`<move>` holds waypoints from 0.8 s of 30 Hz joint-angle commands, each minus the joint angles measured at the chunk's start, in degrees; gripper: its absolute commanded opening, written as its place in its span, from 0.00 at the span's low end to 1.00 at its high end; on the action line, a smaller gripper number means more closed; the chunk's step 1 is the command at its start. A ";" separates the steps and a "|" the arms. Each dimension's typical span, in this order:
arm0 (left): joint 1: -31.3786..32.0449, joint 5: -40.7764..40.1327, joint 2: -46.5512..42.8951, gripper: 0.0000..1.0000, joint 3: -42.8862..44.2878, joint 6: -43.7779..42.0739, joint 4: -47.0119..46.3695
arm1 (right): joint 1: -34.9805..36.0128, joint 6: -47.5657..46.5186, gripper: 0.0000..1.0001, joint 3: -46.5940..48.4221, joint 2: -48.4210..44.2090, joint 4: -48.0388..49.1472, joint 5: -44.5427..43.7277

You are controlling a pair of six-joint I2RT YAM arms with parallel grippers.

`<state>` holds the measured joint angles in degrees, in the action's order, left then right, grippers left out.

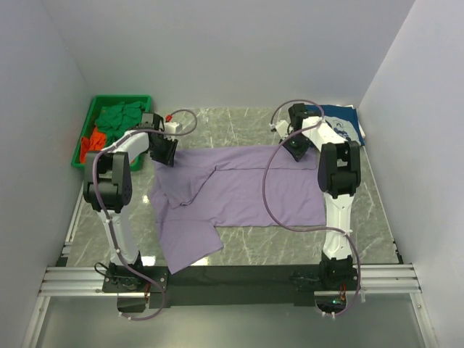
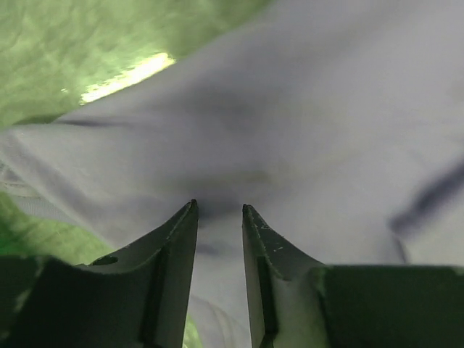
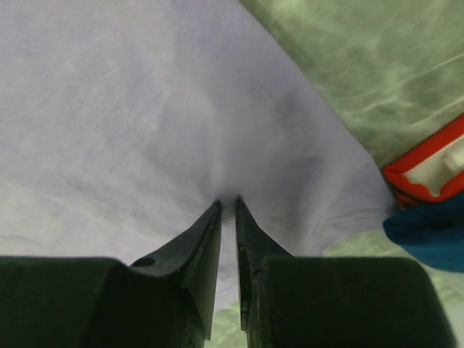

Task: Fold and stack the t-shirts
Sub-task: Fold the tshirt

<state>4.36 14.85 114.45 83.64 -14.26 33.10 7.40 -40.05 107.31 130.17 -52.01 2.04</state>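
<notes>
A grey-green marbled worktop (image 1: 290, 243) is walled in white. A plain lavender cloth t-shirt (image 1: 246, 188) is spread there, its far edge beneath the left claw (image 1: 165, 154) and right claw (image 1: 296, 148); puckering is seen only from the wrists.

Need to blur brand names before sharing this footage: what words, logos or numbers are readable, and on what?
No text can be read in any view.
White print on the navy shirt: too small to read.
No text shows on the purple shirt or the green bin.
</notes>
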 commanded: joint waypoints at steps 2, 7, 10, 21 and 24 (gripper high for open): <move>-0.58 -8.86 2.87 0.34 2.49 3.36 -4.01 | -0.10 0.94 0.21 -1.04 1.05 -0.20 -6.07; -1.55 -12.30 9.11 0.33 9.25 4.33 -5.68 | -0.10 2.87 0.20 0.17 2.98 -1.08 -7.75; -1.90 -13.36 14.91 0.33 18.18 4.50 -3.15 | -0.10 3.84 0.21 4.81 5.00 -1.08 -8.11; -2.43 14.41 -2.82 0.68 9.37 0.02 1.86 | 1.04 6.74 0.41 6.52 -3.25 -4.76 1.46; -0.06 14.77 -4.41 0.68 6.21 1.25 2.76 | 0.95 7.27 0.41 4.76 -6.59 -5.38 2.70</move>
<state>1.80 23.27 114.65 92.25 -13.21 34.92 7.90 -34.02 112.77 130.82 -56.01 1.80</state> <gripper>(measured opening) 0.674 0.409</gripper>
